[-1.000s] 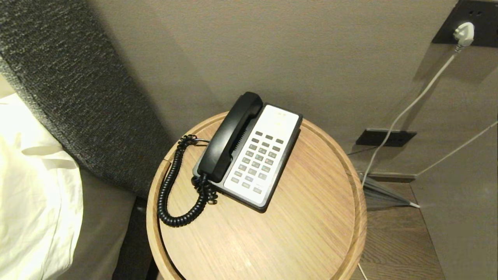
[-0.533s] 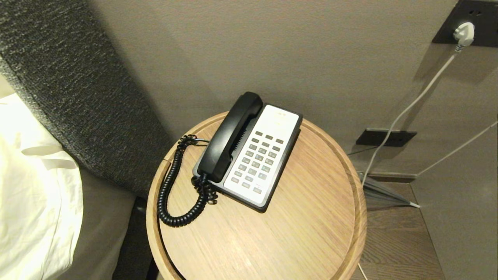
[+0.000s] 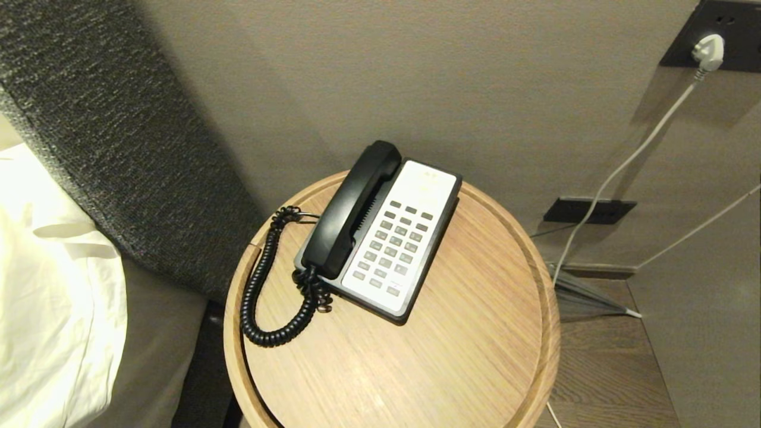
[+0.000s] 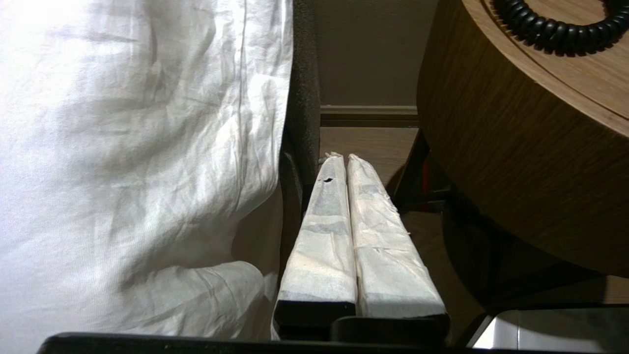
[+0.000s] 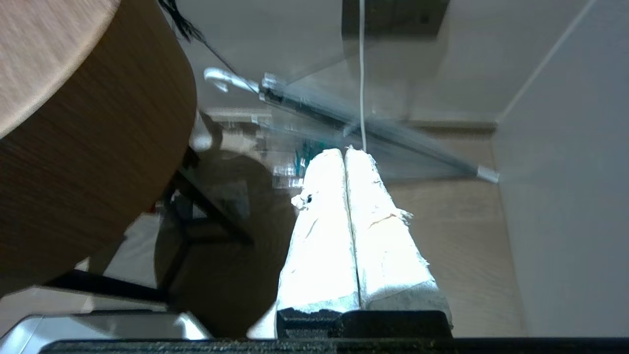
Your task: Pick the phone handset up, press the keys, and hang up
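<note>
both hands are hanging below the bench top, out of the head view. left hand (image 4: 342, 156) is sitting pinched together, its cloth-wrapped fingers (image 4: 324, 231) pressing flat on each other and holding nothing, in the slot between the white bedsheet (image 4: 137, 162) and the curved side of the round wooden bench (image 3: 475, 333). right hand (image 5: 344, 151) is likewise squeezed closed and gripping nothing, hanging near the bench's other side, with bare wooden floor (image 5: 457, 236) lying beyond it and a folded umbrella (image 5: 344, 123) lying across the floor near the wall.

the dark padded headboard (image 3: 101, 131) is leaning in close to the bench's left edge, so room is tight there; on the right, floor is lying open up to the wall, crossed by a white cable (image 3: 624, 166) running from a plug (image 3: 708, 52).

the bench is carrying a low raised rim all round. the phone base (image 3: 404, 238) is sitting toward the back, its far corner nearing the rim, with bare wood stretching in front. the phone handset (image 3: 352, 208) is lying seated in the cradle along the base's left side. its coiled cord (image 3: 258, 285) is looping out to the left, nearly touching the rim.
</note>
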{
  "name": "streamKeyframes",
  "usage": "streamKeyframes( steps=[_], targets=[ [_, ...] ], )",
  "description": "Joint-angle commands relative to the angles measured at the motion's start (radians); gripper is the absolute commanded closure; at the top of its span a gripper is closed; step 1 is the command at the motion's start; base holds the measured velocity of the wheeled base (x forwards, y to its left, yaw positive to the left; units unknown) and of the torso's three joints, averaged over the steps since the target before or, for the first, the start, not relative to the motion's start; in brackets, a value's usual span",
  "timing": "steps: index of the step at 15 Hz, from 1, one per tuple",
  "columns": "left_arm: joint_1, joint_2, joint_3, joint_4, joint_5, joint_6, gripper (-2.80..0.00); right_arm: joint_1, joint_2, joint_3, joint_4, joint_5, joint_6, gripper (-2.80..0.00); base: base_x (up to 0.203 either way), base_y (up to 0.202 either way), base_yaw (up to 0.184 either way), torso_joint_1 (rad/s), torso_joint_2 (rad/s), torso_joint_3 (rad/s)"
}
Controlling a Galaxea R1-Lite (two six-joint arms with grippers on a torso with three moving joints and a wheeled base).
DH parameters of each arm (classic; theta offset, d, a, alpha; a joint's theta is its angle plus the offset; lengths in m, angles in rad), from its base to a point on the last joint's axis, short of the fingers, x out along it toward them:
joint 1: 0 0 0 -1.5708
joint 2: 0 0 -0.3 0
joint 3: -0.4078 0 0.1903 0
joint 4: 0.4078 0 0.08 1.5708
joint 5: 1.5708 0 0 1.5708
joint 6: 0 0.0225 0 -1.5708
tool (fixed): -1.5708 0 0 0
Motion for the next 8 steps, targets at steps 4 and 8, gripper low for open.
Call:
streamKeyframes(
  steps=[4,8],
  targets=[
    [0.0,0.001,0.018,-0.001,0.0,0.002,0.0,0.0,-0.018,0.026,-0.008,-0.001,-0.008,0.0,0.0,0.0,0.0,0.0,0.0,0.0],
    [0.0,0.001,0.018,-0.001,0.0,0.002,0.0,0.0,-0.019,0.026,-0.011,-0.004,0.014,0.0,0.0,0.0,0.0,0.0,0.0,0.0]
  ],
)
